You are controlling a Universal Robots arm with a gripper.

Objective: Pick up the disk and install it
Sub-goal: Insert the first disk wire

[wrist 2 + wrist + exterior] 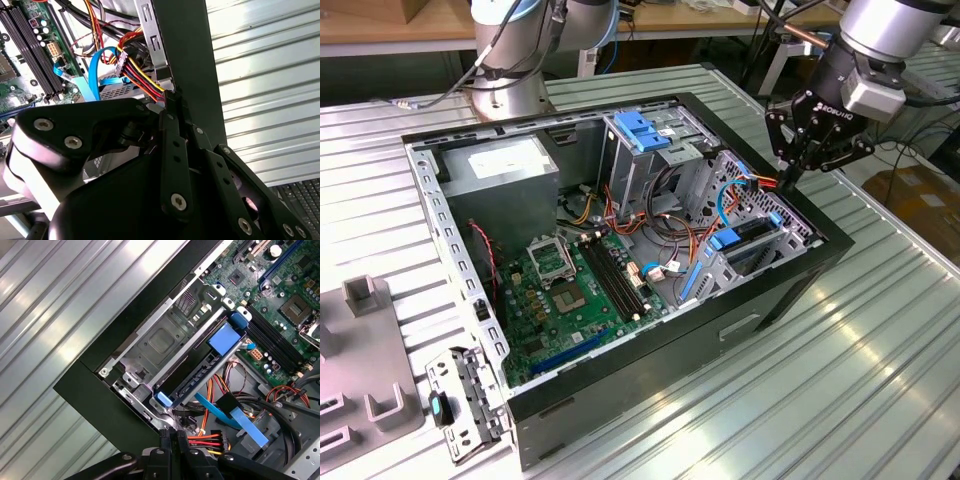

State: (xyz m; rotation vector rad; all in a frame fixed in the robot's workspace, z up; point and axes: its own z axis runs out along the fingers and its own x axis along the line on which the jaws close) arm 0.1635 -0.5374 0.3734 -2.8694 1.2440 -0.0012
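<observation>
Disk (pixel 200 367) with blue rails sits slotted in the metal cage (pixel 160 340); clenched gripper (pixel 788 184) hovers right, above the case (pixel 760 310) edge.

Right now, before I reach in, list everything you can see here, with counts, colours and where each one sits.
computer case: one, black, open, on the ribbed metal table
power supply: one, grey, in the case's far corner, at the exterior view's left
motherboard: one, green, on the case floor
disk: one, dark with blue rails, apparently seated in the metal cage at the case's corner
wire bundle: one, red, yellow and orange, held between the claw's tips
flat cable: at least one, blue, beside the bundle
bracket: one, grey, on the table beside the case
arm: one, silver
claw: one, black, shut, over the case's edge
</observation>
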